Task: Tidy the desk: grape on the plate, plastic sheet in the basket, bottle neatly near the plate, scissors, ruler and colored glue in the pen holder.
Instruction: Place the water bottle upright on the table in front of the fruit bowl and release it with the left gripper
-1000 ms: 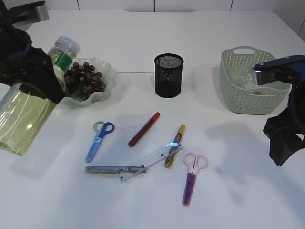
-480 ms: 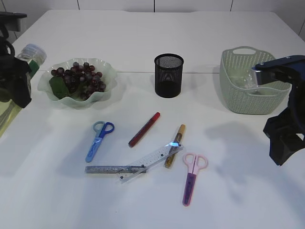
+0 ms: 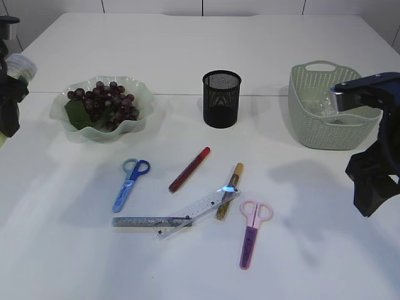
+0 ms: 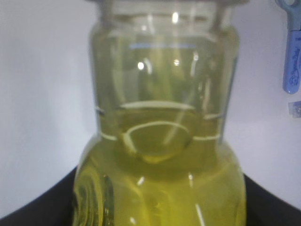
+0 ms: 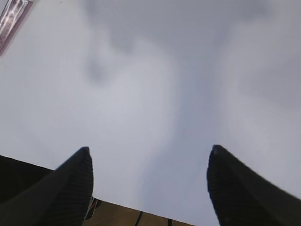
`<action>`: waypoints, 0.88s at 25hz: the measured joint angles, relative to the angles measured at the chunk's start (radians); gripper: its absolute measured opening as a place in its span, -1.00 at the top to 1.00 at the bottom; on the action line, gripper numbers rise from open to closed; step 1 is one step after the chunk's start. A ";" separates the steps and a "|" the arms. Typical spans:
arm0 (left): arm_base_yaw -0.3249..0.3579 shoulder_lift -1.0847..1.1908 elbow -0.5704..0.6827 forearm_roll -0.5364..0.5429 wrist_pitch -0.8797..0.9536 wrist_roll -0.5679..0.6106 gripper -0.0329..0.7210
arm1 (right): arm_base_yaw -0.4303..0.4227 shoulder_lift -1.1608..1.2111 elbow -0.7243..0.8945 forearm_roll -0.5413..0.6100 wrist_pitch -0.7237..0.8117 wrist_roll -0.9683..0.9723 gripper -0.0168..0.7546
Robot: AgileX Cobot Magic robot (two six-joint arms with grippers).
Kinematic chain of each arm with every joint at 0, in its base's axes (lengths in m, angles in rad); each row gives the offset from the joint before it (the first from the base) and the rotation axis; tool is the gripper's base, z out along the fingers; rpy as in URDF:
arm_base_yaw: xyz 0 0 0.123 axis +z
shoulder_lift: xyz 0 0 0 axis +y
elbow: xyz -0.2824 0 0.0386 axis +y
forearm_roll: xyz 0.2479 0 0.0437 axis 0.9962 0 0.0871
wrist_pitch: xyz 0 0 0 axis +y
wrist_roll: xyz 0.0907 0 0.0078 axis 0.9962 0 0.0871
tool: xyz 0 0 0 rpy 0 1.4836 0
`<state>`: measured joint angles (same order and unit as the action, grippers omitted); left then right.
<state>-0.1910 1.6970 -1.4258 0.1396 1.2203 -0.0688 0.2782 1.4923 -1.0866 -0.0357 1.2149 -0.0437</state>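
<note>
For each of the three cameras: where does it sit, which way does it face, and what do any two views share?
Exterior: raised at the near table edge, slanting down at the pen holder; both arms at the frame edges.
Left wrist: on the left arm, close on the held bottle.
Right wrist: looks down at bare table between open fingers.
Shared: blue scissors in exterior and left wrist.

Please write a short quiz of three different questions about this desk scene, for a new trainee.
1. True or false: the pen holder already holds a ruler.
2. Which does the left claw hold? A) scissors B) the bottle C) nothing
3. Fill in: the grapes lie on the ____.

Key: 1 false, the ruler lies on the table. 2 B. 3 plate.
</note>
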 joint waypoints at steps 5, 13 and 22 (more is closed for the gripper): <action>0.000 -0.032 0.003 0.000 -0.072 -0.051 -0.27 | 0.000 0.000 0.000 0.000 0.000 0.001 -0.55; 0.004 -0.180 0.143 0.007 -0.298 -0.132 -0.27 | 0.000 -0.002 0.000 -0.002 0.000 0.001 -0.54; 0.004 -0.368 0.508 0.021 -0.806 -0.148 -0.27 | 0.000 -0.002 0.000 -0.018 0.000 0.001 -0.54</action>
<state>-0.1873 1.3286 -0.9183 0.1601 0.4140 -0.2169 0.2782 1.4906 -1.0866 -0.0536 1.2149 -0.0428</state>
